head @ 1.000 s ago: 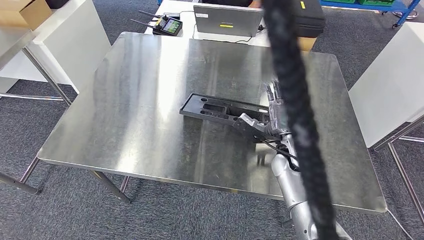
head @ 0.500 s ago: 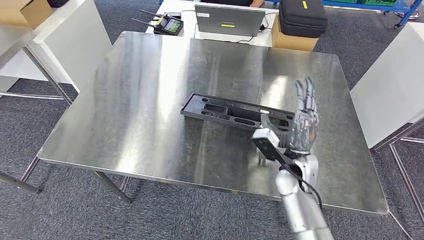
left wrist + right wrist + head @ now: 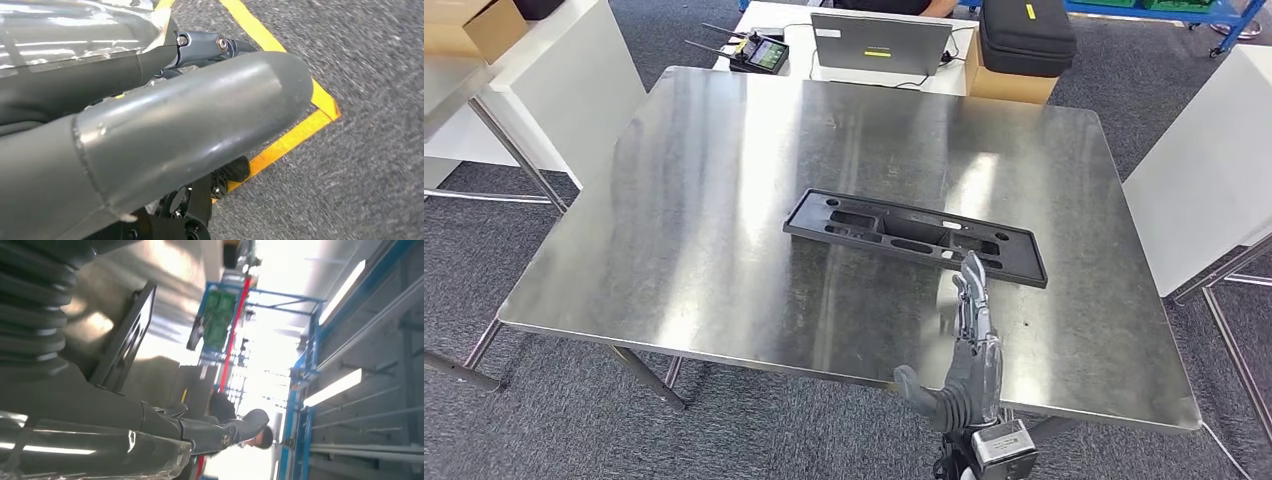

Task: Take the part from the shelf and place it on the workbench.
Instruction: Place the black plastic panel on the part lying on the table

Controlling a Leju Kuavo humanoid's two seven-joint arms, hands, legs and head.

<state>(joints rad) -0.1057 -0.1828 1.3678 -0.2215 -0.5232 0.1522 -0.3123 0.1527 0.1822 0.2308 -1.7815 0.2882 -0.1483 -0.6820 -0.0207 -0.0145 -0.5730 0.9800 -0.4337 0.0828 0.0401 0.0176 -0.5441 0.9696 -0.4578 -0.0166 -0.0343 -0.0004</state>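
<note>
The black plastic part [image 3: 914, 238] lies flat on the steel surface [image 3: 724, 220], a little right of the middle, its long side running from the left and slightly back toward the near right; it is a long, shallow frame with several cut-outs and a raised rim. Nothing is touching it. The right robot hand [image 3: 964, 350] is at the near edge of the surface, just in front of the part's right end and apart from it, with its fingers [image 3: 972, 300] stretched out straight toward the part and its thumb [image 3: 916, 388] sticking out to the left; the fingers are apart and it holds nothing. In the right wrist view the part [image 3: 127, 337] shows as a dark frame lying on the shiny metal beyond the ribbed cover of that robot hand [image 3: 150, 425]. The left robot hand [image 3: 150, 130] hangs low over grey carpet [image 3: 370, 150] marked with yellow tape [image 3: 295, 135]; its thick grey thumb takes up most of the left wrist view and I cannot tell how its fingers lie. Behind the surface stands a white desk [image 3: 799, 60] with a laptop [image 3: 879, 42], a handheld controller [image 3: 759, 50], a black case [image 3: 1027, 35] and a cardboard box [image 3: 1009, 85] under that case. White tables stand to the left [image 3: 554, 80] and the right [image 3: 1214, 170].
</note>
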